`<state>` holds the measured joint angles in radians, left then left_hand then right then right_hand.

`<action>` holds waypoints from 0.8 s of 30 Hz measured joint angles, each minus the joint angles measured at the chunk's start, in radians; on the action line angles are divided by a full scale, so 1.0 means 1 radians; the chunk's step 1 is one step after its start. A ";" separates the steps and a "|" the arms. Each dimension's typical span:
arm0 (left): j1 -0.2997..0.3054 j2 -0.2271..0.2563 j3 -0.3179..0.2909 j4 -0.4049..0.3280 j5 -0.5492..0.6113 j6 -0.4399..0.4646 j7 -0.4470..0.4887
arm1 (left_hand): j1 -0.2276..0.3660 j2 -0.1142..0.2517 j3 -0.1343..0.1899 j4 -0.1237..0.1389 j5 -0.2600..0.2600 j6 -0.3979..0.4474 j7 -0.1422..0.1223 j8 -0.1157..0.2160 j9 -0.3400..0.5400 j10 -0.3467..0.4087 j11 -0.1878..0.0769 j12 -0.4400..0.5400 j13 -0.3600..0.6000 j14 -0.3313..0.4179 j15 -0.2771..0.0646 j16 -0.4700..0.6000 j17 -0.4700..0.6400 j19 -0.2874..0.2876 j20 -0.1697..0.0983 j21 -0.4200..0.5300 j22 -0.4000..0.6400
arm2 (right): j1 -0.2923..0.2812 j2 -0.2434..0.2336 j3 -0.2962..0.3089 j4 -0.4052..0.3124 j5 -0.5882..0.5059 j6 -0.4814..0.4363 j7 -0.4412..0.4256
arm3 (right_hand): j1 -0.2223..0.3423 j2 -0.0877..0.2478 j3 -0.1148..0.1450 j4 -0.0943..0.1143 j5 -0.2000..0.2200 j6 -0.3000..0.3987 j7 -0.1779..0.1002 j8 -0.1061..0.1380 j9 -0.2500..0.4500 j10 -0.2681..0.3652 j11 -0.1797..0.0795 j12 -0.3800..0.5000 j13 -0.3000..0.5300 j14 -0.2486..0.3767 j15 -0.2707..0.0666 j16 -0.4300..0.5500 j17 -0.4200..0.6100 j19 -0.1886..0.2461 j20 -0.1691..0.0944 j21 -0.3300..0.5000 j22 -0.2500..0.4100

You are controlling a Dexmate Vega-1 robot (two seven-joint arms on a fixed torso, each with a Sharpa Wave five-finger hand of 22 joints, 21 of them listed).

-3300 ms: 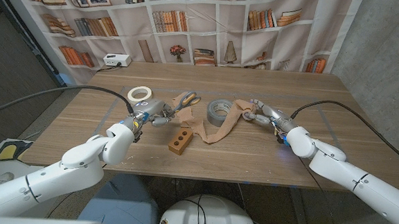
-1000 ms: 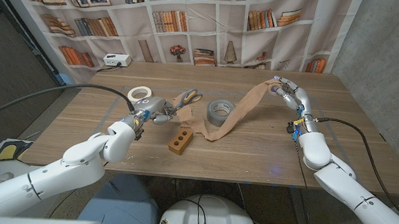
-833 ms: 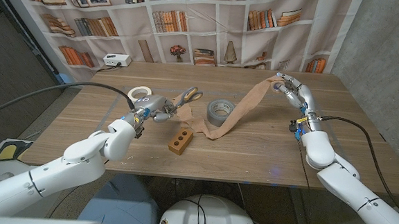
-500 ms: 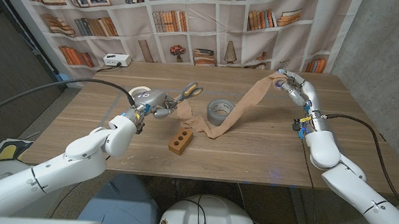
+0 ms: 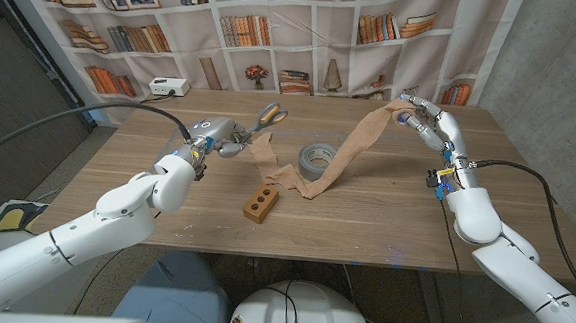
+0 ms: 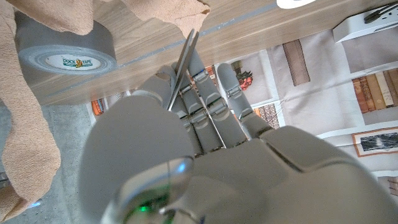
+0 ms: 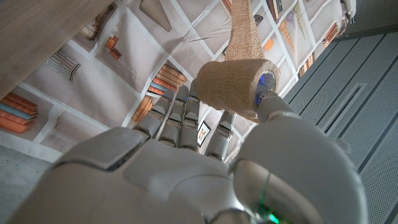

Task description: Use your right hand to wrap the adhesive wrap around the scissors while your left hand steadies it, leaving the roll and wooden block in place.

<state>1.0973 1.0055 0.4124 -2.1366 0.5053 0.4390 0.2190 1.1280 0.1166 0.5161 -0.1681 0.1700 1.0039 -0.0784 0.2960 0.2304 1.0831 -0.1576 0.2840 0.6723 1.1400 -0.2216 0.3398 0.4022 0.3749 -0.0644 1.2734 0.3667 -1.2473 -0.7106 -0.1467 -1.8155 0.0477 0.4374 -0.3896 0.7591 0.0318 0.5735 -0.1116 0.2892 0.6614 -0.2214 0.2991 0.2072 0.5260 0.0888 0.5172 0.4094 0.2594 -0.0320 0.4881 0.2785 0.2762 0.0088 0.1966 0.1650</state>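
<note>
- Right robot hand (image 5: 426, 120): raised above the far right part of the table (image 5: 385, 213), fingers closed around the small roll of tan adhesive wrap (image 5: 399, 114). In the right wrist view the roll of wrap (image 7: 236, 87) sits against the fingertips with the thumb pressed to its end, so this hand (image 7: 186, 168) is grasping it.
- Adhesive wrap strip (image 5: 343, 160): runs from the held roll down and leftward, sagging onto the table in front of the grey tape roll, then on leftward to its free end, which lies on the table near the scissors.
- Left robot hand (image 5: 216, 137): lifted off the table at left of centre, fingers clamped on the scissors. In the left wrist view the fingers (image 6: 205, 109) close around the metal blades of the scissors (image 6: 183, 68).
- Scissors (image 5: 267, 117): held in the air, yellow handles pointing up and away from the left hand.
- Grey tape roll (image 5: 317, 159): lying flat on the table near the centre, just behind the sagging strip; also seen in the left wrist view (image 6: 65, 53).
- Wooden block (image 5: 262, 202): on the table in front of the grey roll, holes showing on its top face, near the strip's lowest fold; whether it touches the strip cannot be determined.
</note>
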 measured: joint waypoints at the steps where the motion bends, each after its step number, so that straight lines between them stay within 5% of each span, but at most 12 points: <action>1: -0.006 -0.001 0.000 0.004 0.000 -0.001 -0.001 | 0.000 0.000 0.000 0.000 0.000 0.002 0.002 0.000 0.000 0.000 0.000 -0.001 0.002 0.000 0.000 0.000 0.000 0.000 0.000 0.000 0.000 | -0.004 -0.001 0.004 -0.006 -0.004 0.005 0.005 | 0.000 0.000 0.000 0.000 0.000 0.000 0.000 0.000 0.000 0.000 0.000 0.000 0.000 0.000 0.000 0.000 0.000 0.000 0.000 0.000 0.000; 24: -0.142 -0.035 0.066 0.082 0.037 -0.057 -0.048 | 0.006 -0.005 0.000 0.000 -0.001 0.002 0.002 -0.004 0.000 0.003 -0.003 -0.002 0.004 0.004 0.003 0.005 0.015 0.000 0.000 0.021 -0.019 | -0.051 0.010 0.050 -0.105 -0.152 0.056 0.045 | 0.000 0.000 -0.012 0.001 0.002 0.018 -0.007 -0.015 0.002 -0.004 -0.004 0.002 0.000 -0.002 0.002 0.000 0.000 -0.009 -0.002 -0.004 0.000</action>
<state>0.9555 0.9703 0.4783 -2.0541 0.5426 0.3823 0.1706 1.1338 0.1121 0.5158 -0.1682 0.1692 1.0056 -0.0767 0.2919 0.2301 1.0864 -0.1611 0.2815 0.6765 1.1436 -0.2182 0.3446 0.4167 0.3749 -0.0643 1.2946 0.3475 -1.2980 -0.7007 -0.0966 -1.9203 -0.1040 0.4938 -0.3442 0.7594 0.0316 0.5610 -0.1103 0.2909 0.6794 -0.2282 0.2841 0.2090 0.5225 0.0852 0.5191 0.4094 0.2571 -0.0301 0.4881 0.2787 0.2669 0.0070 0.1922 0.1650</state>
